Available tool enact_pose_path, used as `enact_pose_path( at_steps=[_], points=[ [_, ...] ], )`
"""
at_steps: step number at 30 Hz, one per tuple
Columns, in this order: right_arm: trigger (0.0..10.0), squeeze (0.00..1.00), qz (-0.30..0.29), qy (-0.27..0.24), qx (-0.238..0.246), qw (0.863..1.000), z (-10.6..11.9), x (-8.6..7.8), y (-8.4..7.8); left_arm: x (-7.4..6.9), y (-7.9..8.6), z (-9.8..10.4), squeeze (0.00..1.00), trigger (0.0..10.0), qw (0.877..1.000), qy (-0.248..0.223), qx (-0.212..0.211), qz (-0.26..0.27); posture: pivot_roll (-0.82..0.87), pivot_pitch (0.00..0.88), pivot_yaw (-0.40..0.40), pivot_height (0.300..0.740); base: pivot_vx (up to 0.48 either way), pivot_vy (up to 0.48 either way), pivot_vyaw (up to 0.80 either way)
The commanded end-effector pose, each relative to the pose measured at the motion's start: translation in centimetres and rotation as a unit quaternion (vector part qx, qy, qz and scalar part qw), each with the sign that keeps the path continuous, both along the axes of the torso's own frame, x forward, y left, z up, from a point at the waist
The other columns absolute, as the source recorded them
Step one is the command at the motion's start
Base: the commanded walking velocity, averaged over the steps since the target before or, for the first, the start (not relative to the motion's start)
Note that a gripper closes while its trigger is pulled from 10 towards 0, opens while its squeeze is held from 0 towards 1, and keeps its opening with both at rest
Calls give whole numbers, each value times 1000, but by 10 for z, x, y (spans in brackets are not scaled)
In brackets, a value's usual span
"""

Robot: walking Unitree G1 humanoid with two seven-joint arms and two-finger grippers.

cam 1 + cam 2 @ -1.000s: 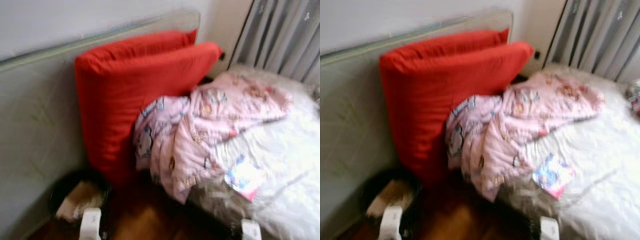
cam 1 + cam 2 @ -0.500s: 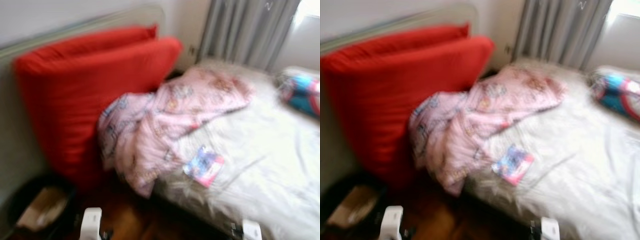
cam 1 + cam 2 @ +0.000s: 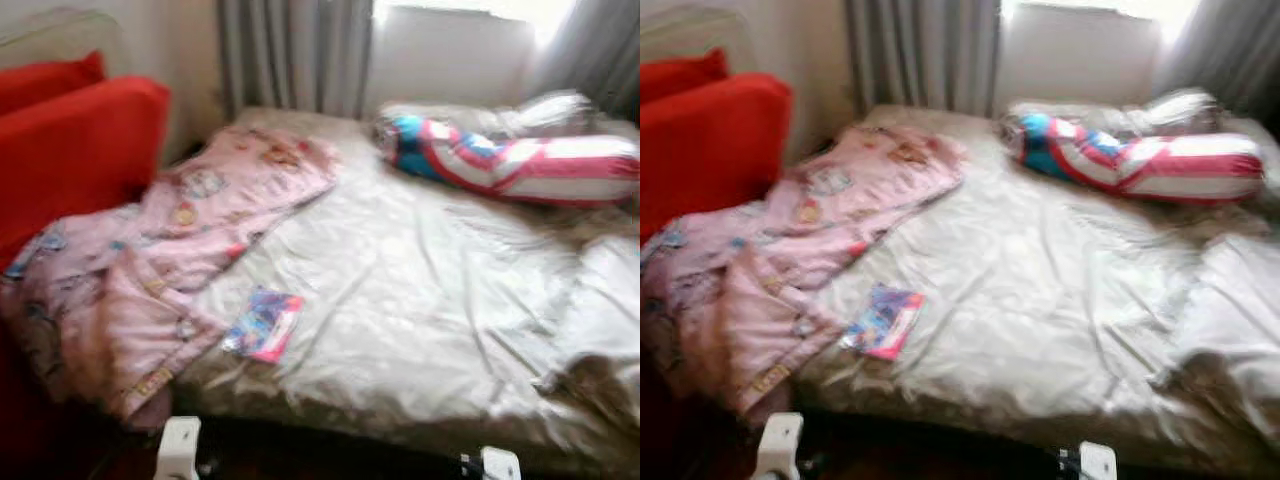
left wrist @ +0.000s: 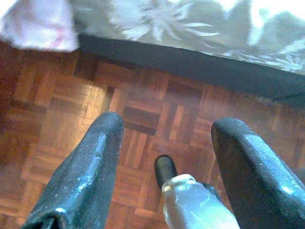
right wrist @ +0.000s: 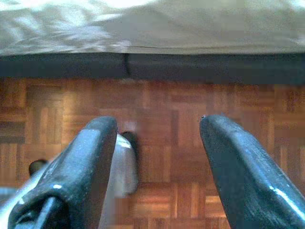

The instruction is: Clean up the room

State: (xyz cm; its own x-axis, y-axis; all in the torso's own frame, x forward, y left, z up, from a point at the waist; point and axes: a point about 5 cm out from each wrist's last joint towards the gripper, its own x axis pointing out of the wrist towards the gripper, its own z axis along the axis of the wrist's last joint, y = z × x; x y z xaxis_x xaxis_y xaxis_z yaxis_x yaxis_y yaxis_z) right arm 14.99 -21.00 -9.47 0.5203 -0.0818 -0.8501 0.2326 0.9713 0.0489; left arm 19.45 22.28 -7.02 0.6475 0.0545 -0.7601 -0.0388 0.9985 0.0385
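A: While the robot faces the bed (image 3: 420, 300), going left to right: red cushions (image 3: 70, 140) at the far left, pink printed blanket (image 3: 170, 250) rumpled across the bed's near-left corner and spilling over the edge, a small colourful packet (image 3: 263, 324) lying flat just beside the blanket's right edge, then bare crumpled sheet (image 3: 1060, 290), then a striped red, white and blue bolster (image 3: 510, 160) at the far right near the grey curtains (image 3: 290, 50).

B: End effectors?

A: Left end effector (image 4: 164, 162) hangs low over the parquet floor (image 4: 57, 124) by the bed's edge, fingers spread wide, nothing between them. Right end effector (image 5: 157, 162) likewise: wide, empty, over the floor.

B: Risks?

A: My guess is the blur first: the head views are soft, so a reach for the flat packet could be misjudged. It sits touching or nearly touching the blanket, so a pinch could snag fabric instead. The blanket overhangs the edge; tugging it could drag it to the floor.

B: Orientation?

A: The packet's long axis runs roughly from the near edge toward the window, tilted slightly right. The bolster's long axis runs left-right across the bed, its blue end pointing left.
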Motion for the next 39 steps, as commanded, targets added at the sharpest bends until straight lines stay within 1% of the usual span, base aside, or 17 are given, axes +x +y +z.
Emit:
enact_pose_path(
  at_steps=[1, 4, 16, 30, 34, 39],
  points=[
    [10000, 0, 0, -2, -9, 1000, 1, 0, -6, -1, -9, -3, 0, 10000, 1000, 4, -11, -7, -24, 0, -20, 740, 0, -480, -756],
    [10000, 0, 0, -3, -10, 1000, 1, 0, -6, -1, -9, -2, 0, 10000, 1000, 3, -11, -7, -25, 0, -16, 740, 0, -480, -744],
    [10000, 0, -2, -9, -7, 1000, 2, 1, -5, 0, -8, -2, 0, 10000, 1000, 1, -8, -14, -26, 0, -15, 740, 0, -480, 0],
    [10000, 0, -7, -11, -11, 1000, 2, 2, -7, 2, -8, -1, 0, 10000, 1000, -3, -11, -9, -26, 0, -18, 740, 0, -480, 0],
    [10000, 0, -8, -11, -11, 1000, 3, 2, -7, 2, -9, -1, 0, 10000, 1000, -5, -13, -6, -27, 0, -21, 740, 0, -93, 0],
    [10000, 0, -6, -12, -14, 1000, 3, 3, -9, 3, -11, 0, 0, 10000, 1000, -7, -13, -17, -21, 0, -26, 740, 0, 0, 0]
  ],
)
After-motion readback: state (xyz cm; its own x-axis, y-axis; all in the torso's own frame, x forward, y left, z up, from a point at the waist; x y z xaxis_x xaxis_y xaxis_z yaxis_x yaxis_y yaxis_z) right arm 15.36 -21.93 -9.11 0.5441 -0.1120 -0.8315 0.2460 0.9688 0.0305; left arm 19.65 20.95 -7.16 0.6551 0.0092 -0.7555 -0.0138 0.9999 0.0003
